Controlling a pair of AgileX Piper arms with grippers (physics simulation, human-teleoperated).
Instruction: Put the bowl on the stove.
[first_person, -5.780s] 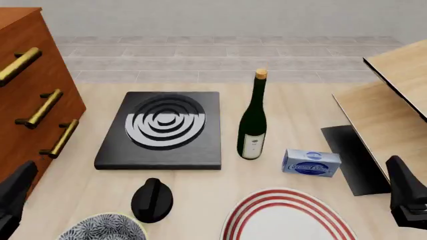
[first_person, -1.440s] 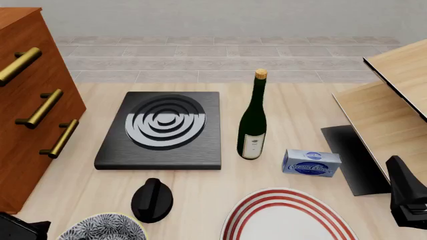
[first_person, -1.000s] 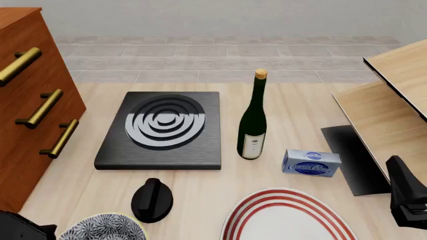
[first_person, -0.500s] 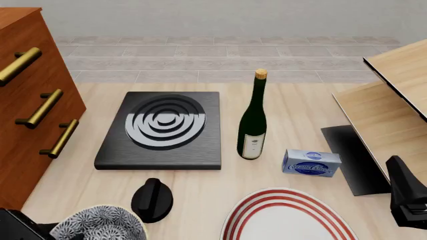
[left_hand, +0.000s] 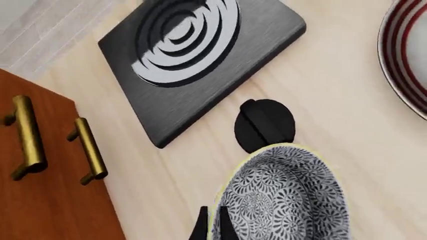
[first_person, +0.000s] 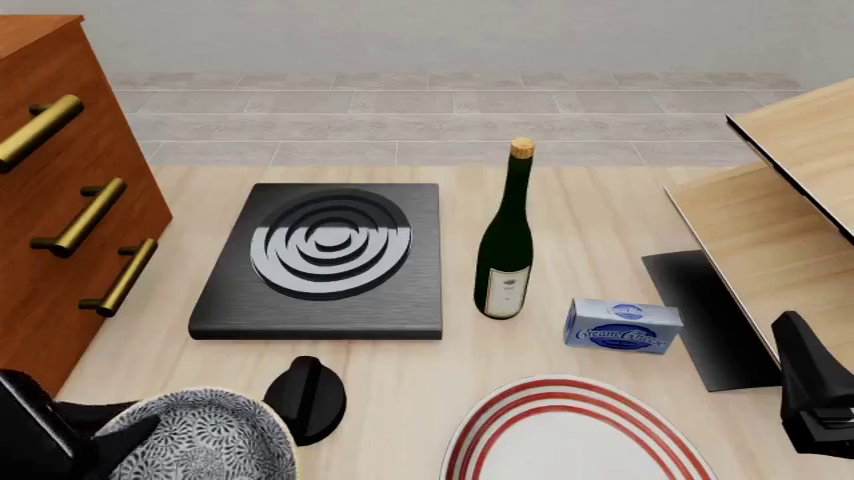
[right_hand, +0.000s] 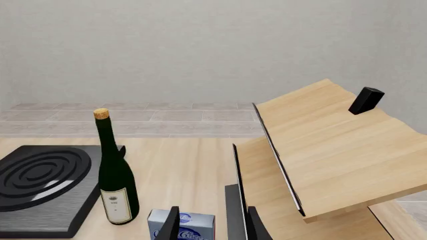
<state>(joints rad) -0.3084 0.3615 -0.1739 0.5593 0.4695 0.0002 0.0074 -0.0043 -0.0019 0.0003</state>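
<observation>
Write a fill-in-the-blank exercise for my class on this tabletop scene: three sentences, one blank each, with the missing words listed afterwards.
1. The bowl is held at its rim by the fingers of the ______ gripper.
2. The green bottle stands upright between the stove and the small ______ box.
3. The plate at the near edge of the table carries ______ rings.

Missing words: left; blue; red

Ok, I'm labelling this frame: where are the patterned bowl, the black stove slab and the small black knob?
Black-and-white floral bowl (first_person: 207, 440), front view, inner wall.
Flat black stove slab (first_person: 327, 250), front view, burner rings.
Small round black knob (left_hand: 264, 125), left wrist view, top.
</observation>
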